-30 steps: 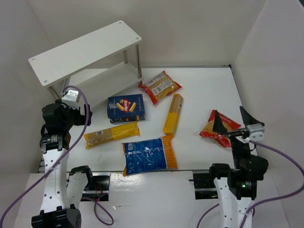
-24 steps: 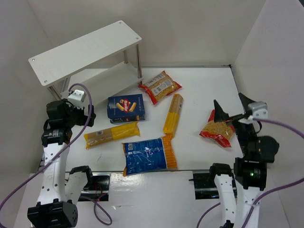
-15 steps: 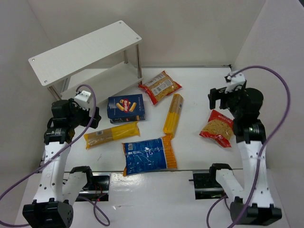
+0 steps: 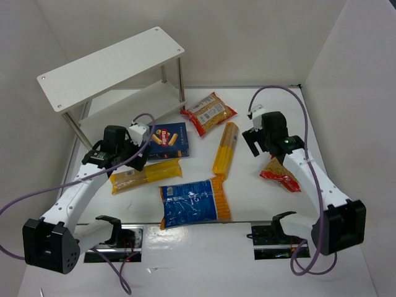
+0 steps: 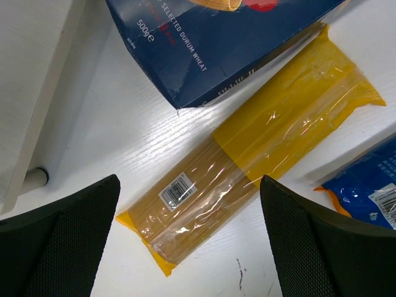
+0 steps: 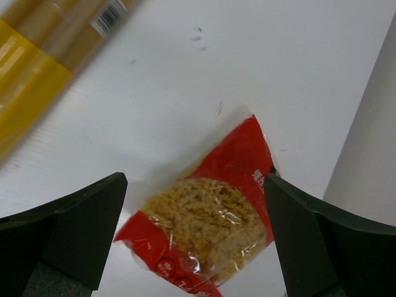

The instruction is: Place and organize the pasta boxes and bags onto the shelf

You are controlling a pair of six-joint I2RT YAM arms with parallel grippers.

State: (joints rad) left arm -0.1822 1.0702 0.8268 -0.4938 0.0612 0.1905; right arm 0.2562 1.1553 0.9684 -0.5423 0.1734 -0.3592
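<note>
Farthest left you see the white two-tier shelf (image 4: 111,62), standing on the white table (image 4: 272,102). All six packages lie flat on the table, to the right of the shelf and nearer the arms. The blue-orange bag (image 4: 193,203) lies nearest the arm bases, between the two arms. The dark blue box (image 4: 166,140) lies just beside the shelf's lower board, with the near yellow pack (image 4: 146,174) against its near edge. The far yellow pack (image 4: 226,148) lies further right. The far red-edged bag (image 4: 209,113) lies near the shelf's right posts, and the right red-edged bag (image 6: 207,216) lies toward the right wall. Your left gripper (image 5: 189,244) hangs spread wide and empty over the barcode end of the near yellow pack. Your right gripper (image 6: 195,238), equally wide and empty, hangs above the right red-edged bag, which shows between its fingers (image 6: 68,235).
</note>
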